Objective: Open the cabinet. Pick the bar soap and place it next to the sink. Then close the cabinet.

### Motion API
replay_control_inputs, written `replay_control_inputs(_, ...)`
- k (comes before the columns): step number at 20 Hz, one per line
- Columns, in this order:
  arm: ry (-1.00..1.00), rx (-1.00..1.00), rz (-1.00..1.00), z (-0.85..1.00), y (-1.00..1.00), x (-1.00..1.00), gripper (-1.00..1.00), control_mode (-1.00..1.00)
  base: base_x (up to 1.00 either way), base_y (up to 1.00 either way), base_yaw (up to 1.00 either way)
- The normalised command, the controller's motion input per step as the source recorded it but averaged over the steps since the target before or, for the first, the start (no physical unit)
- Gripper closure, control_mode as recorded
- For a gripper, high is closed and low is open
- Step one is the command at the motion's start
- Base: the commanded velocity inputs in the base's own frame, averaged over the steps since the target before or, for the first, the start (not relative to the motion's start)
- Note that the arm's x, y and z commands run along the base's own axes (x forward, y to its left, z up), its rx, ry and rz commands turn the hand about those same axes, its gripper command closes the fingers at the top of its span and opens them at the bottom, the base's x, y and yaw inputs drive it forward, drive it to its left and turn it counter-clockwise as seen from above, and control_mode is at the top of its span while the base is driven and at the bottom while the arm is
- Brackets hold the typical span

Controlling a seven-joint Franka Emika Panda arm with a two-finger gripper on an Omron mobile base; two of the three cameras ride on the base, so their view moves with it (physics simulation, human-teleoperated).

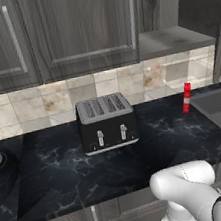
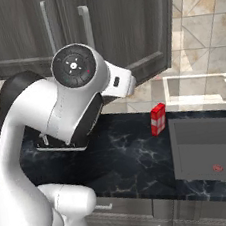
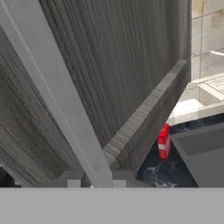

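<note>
In the hand view the gripper (image 3: 92, 183) has its two light grey fingertips closed in on the long silver bar handle (image 3: 57, 94) of the cabinet (image 3: 127, 65), one tip on each side of it. The door is dark grey-brown wood grain with a raised panel edge, and stands swung partly out from the wall. Below it on the black marbled countertop (image 1: 65, 165) stands a slim red-and-white box (image 3: 163, 141), just beside the dark grey sink (image 2: 210, 147). Left of them sits a black toaster (image 1: 106, 122).
</note>
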Motion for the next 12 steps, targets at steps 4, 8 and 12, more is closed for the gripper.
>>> replay_control_inputs(4,0.00,0.05,0.00,0.00,-0.42,-0.52,1.00,-1.00,0.00,0.00,0.00)
replay_control_inputs(8,0.00,0.01,0.00,0.00,-0.08,-0.07,-1.00,-1.00,0.00,0.00,0.00)
replay_control_inputs(12,0.00,0.00,0.00,0.00,0.00,0.00,-1.00,-1.00,0.00,0.00,0.00)
